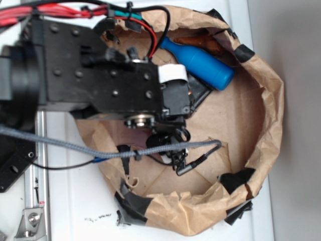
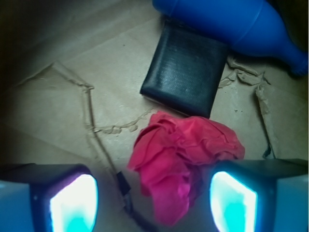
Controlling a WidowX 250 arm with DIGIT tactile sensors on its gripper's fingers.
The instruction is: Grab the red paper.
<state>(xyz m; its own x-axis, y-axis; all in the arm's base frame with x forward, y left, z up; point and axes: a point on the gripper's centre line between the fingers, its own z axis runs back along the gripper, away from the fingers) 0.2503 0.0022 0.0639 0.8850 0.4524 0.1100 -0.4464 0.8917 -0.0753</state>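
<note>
The gripper (image 2: 153, 203) is released, with its two fingers (image 2: 72, 203) wide apart. The red paper (image 2: 183, 157) lies on the brown paper floor (image 2: 72, 72) between them, closer to the right finger, just beside the black pouch (image 2: 186, 72) and near the blue bottle (image 2: 227, 21)

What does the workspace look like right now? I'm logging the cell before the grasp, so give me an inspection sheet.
Surface: creased brown paper floor inside a brown paper basin with black-taped rim, on a white table.
Job's things: bright red crumpled paper ball, lying between the open fingers, nearer the right-hand one in the wrist view; hidden under the arm in the exterior view.
Clutter: flat black rectangular pouch; blue plastic bottle lying on its side beyond it.
Grippers: gripper open, fingers either side of the ball.
Cables: grey braided cable across the basin; red wires on the arm.
Surroundings: metal rail on the table.
</note>
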